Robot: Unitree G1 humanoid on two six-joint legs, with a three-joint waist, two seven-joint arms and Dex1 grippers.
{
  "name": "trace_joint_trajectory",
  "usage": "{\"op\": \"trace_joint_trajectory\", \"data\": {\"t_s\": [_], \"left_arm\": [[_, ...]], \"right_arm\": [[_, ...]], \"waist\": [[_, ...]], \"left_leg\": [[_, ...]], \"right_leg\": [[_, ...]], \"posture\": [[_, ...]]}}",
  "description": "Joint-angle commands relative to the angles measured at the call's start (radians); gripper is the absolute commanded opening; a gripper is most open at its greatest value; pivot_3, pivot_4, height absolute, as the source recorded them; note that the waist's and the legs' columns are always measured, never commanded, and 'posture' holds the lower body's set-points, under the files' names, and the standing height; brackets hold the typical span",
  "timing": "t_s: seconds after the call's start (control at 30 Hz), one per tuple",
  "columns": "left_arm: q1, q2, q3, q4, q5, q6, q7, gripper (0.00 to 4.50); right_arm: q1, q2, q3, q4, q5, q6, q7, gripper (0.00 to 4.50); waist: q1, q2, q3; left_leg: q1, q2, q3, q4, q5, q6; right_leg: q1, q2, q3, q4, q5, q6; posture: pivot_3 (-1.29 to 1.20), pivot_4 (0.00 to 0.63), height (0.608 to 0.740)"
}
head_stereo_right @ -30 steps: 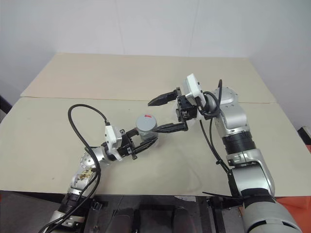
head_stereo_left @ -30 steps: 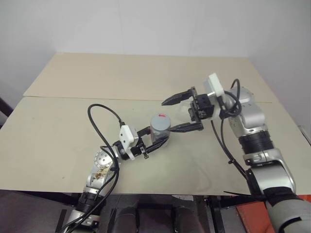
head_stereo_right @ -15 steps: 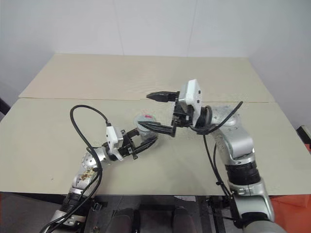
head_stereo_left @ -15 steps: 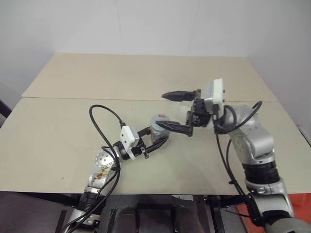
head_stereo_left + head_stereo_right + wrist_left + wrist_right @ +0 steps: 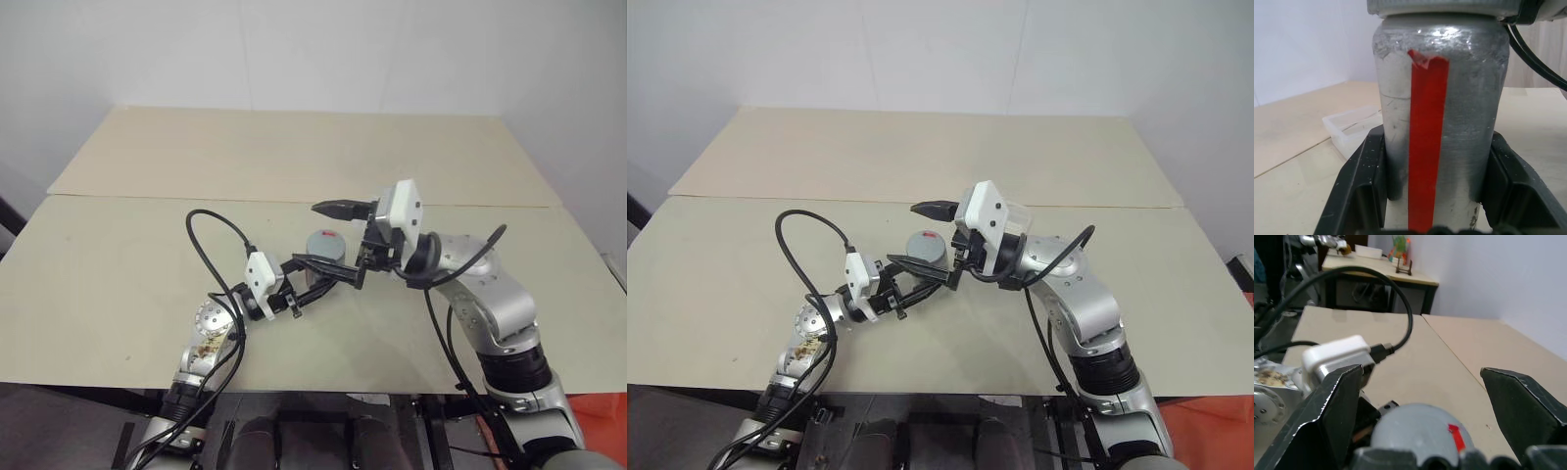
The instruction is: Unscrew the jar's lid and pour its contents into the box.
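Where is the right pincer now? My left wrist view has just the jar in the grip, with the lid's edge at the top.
Observer: The right pincer is at the lid. It is open, with one finger on each side and a gap on both sides.
Operator: Is the lid centred between them?
Observer: Roughly, going by the right wrist view.
Operator: What does the lid's top look like?
Observer: It sits flat on the jar, with a small red mark facing up.
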Motion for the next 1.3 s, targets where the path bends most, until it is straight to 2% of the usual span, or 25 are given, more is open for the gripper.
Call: {"op": "trace_joint_trajectory", "data": {"t_s": [0.03, 1.17, 1.3], "left_arm": [[-0.013, -0.006, 0.006, -0.028, -0.009, -0.027, 0.000, 2.09], [-0.026, -0.001, 0.046, 0.025, -0.015, -0.064, -0.022, 2.09], [-0.028, -0.002, 0.045, 0.030, -0.012, -0.066, -0.026, 2.09]], "right_arm": [[-0.016, 0.003, -0.017, 0.004, -0.009, -0.009, -0.021, 4.48], [0.079, -0.151, -0.137, 0.016, 0.007, -0.040, 0.033, 4.48], [0.101, -0.189, -0.144, 0.006, 0.019, -0.039, 0.074, 4.48]], "waist": [[0.000, 0.000, 0.000], [0.002, 0.000, 0.000], [0.003, 0.000, 0.000]], "left_leg": [[0.000, 0.000, 0.000, 0.000, 0.000, 0.000], [0.000, 0.000, 0.000, 0.000, 0.000, 0.000], [0.000, 0.000, 0.000, 0.000, 0.000, 0.000]], "right_leg": [[0.000, 0.000, 0.000, 0.000, 0.000, 0.000], [0.000, 0.000, 0.000, 0.000, 0.000, 0.000], [0.000, 0.000, 0.000, 0.000, 0.000, 0.000]], "posture": [[0.00, 0.150, 0.740], [0.00, 0.150, 0.740], [0.00, 0.150, 0.740]]}}
